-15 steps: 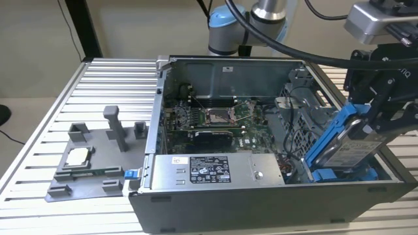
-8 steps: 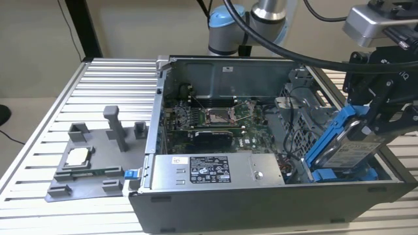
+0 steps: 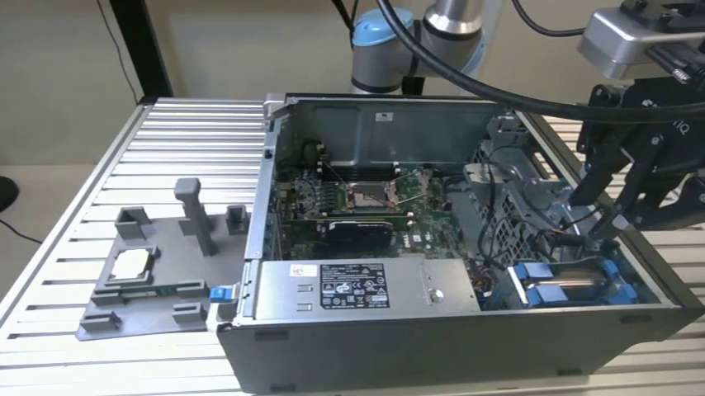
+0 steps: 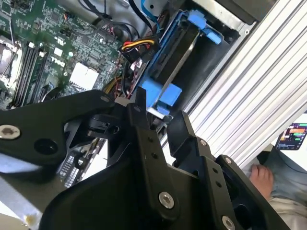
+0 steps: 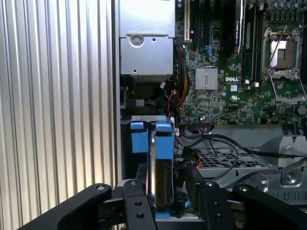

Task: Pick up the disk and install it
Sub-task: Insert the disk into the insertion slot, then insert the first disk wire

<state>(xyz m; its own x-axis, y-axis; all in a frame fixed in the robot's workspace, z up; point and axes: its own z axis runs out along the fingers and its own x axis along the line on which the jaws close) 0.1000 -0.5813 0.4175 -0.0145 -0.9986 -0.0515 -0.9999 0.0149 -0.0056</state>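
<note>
The disk [image 5: 163, 153] stands on edge in the case [image 3: 441, 346] corner, lengthwise between the gripper's [image 5: 167, 173] jaws, but they do not clamp it.

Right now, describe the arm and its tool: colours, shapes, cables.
The arm is a silver-grey tube with a light blue joint cap. Thick black cables hang from it, near a silver-grey box. The tool is matte black: jointed linkage bars with silver screw heads, ending in two slim fingers.
</note>
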